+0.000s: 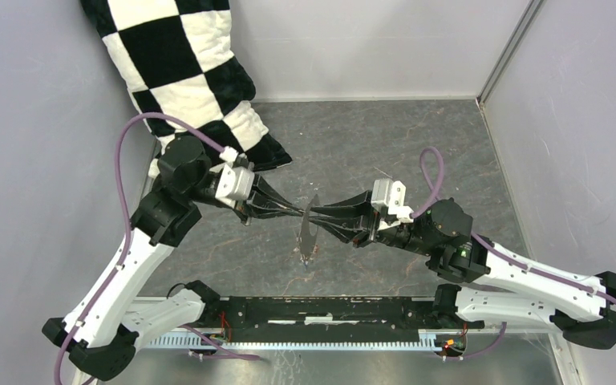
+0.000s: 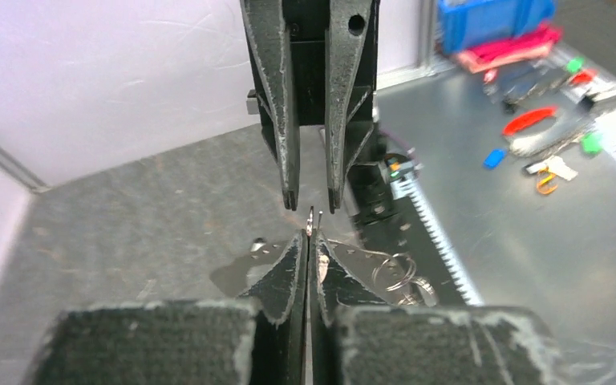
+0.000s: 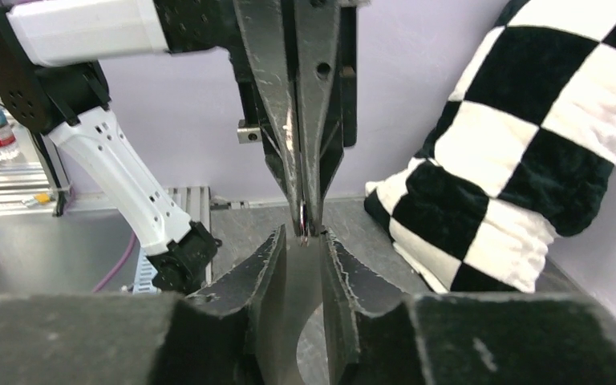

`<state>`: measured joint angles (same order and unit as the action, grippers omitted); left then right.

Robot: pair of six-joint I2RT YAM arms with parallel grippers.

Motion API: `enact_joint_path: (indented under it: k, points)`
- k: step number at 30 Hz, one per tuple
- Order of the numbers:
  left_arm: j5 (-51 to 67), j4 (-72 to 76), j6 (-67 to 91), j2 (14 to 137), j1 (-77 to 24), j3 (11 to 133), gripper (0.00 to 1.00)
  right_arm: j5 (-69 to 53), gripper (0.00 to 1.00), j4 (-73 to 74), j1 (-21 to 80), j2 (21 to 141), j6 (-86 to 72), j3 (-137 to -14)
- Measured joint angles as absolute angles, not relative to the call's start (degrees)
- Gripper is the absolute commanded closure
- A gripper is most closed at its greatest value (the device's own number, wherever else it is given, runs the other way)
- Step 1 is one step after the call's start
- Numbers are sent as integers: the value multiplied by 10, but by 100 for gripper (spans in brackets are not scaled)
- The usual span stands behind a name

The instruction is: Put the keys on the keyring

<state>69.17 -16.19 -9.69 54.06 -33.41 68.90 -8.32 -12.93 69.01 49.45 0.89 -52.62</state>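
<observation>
The keyring (image 1: 310, 233) shows as a narrow, leaf-shaped grey plate between my two grippers, above the table's middle. My left gripper (image 1: 304, 213) is shut on its wire, which pokes out of the tips in the left wrist view (image 2: 310, 218). My right gripper (image 1: 322, 219) faces it tip to tip and is open, its fingertips (image 2: 289, 199) on either side of the wire end. A small reddish key (image 1: 304, 256) hangs at the hoop's lower end. Small split rings (image 2: 394, 272) show beneath the left fingers. The blue and dark keys are not visible.
A black-and-white checked pillow (image 1: 184, 72) leans in the far left corner, close behind the left arm; it also shows in the right wrist view (image 3: 529, 120). A black rail (image 1: 313, 309) runs along the near edge. Grey walls enclose the table. Coloured clutter (image 2: 529, 120) lies outside.
</observation>
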Motion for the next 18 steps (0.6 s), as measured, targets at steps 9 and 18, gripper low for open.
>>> enact_joint_path:
  k: [9, 18]
  points:
    - [645, -335, -469, 523, -334, 721, 98, -49, 65, -62, 690, 459, 28, -527]
    - [609, -441, -679, 523, -334, 728, 98, -39, 59, -18, 690, 481, 48, -555]
